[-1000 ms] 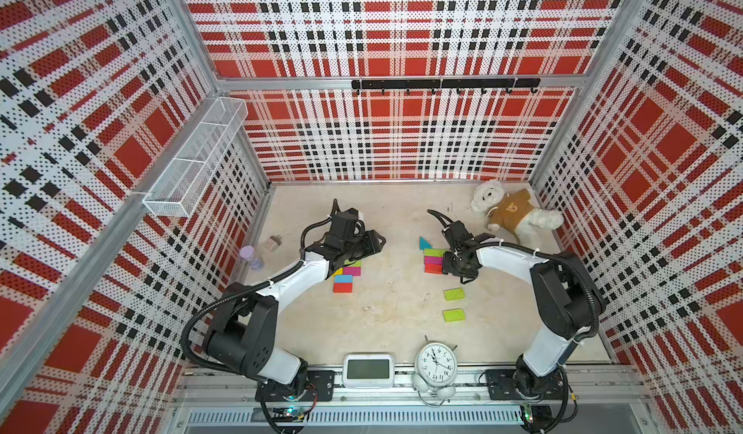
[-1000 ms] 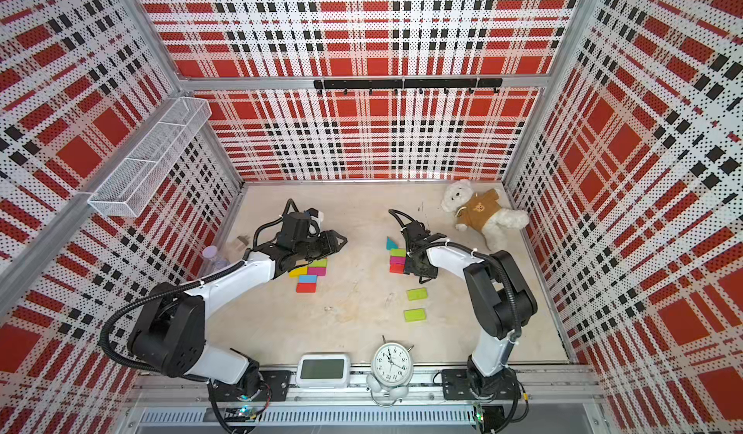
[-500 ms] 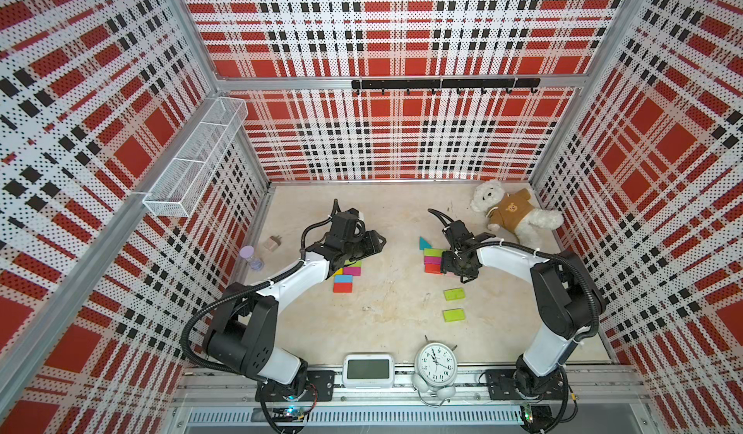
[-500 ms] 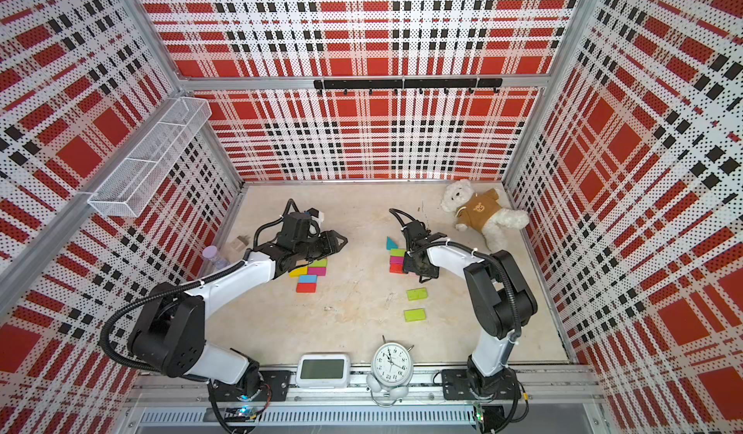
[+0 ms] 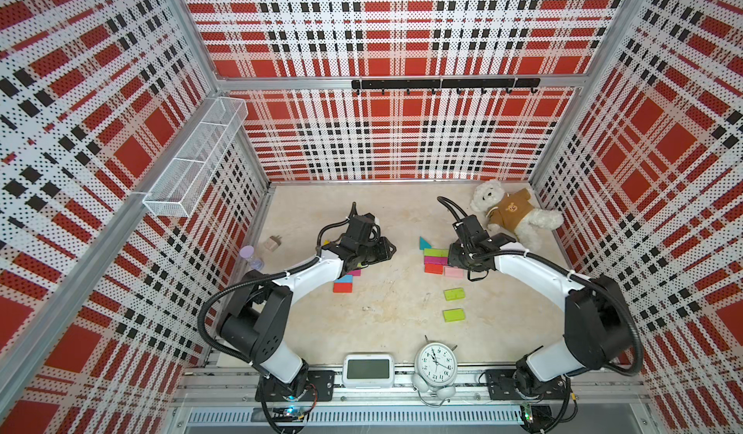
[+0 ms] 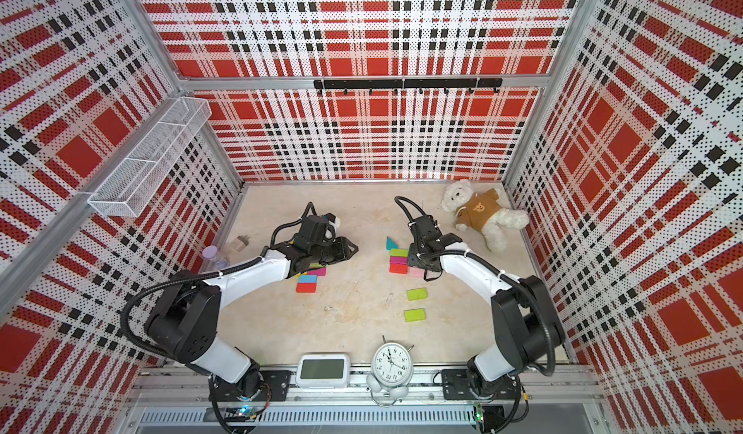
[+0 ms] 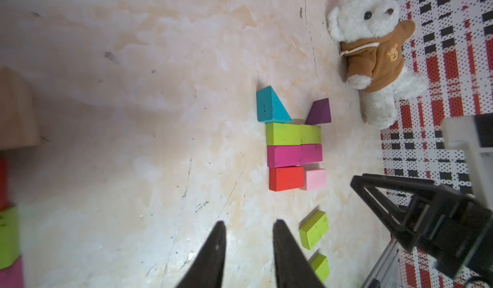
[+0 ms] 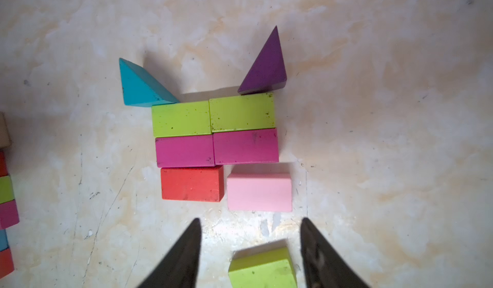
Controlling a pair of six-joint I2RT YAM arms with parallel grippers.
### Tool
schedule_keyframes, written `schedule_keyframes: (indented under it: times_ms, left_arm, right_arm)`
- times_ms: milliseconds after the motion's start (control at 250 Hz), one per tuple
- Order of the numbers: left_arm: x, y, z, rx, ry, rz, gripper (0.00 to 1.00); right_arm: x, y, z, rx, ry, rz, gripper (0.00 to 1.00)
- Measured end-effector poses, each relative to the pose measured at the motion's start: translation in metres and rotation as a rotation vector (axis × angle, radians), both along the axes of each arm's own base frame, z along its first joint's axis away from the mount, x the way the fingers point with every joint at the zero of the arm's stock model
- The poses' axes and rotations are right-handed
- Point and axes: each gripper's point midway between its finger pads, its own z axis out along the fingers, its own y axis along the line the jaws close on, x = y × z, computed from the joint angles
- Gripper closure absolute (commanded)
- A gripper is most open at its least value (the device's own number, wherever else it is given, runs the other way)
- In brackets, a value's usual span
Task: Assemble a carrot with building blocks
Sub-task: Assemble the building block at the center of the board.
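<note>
Right tool: jaws parted, empty, near pink brick. Left tool: jaws narrowly parted, empty, well apart from pink brick.

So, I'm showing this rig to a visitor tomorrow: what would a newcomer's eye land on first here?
Probably the loud red plaid walls around the cell. Then the bright flat build right of centre: lime, magenta, red and pink bricks in rows, with a teal wedge and a purple wedge like ears. A teddy lies in the far right corner.
</note>
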Motion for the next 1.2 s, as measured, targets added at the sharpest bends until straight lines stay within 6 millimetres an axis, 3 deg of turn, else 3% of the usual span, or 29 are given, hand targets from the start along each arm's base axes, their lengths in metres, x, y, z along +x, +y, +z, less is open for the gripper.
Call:
schedule_keyframes:
  times_ms: [280, 752, 1201]
  left_arm:
    - [-0.015, -0.039, -0.041, 0.057, 0.072, -0.090, 0.77]
    - [-0.017, -0.062, -0.066, 0.090, 0.104, -0.128, 0.77]
    - [-0.014, -0.067, -0.075, 0.093, 0.119, -0.136, 0.77]
  right_arm:
    - [-0.030, -0.049, -0.043, -0.041, 0.114, -0.084, 0.64]
    - [-0.023, -0.040, -0.078, -0.034, 0.177, -0.053, 0.65]
    - [-0.008, -0.030, -0.076, -0.008, 0.162, -0.037, 0.64]
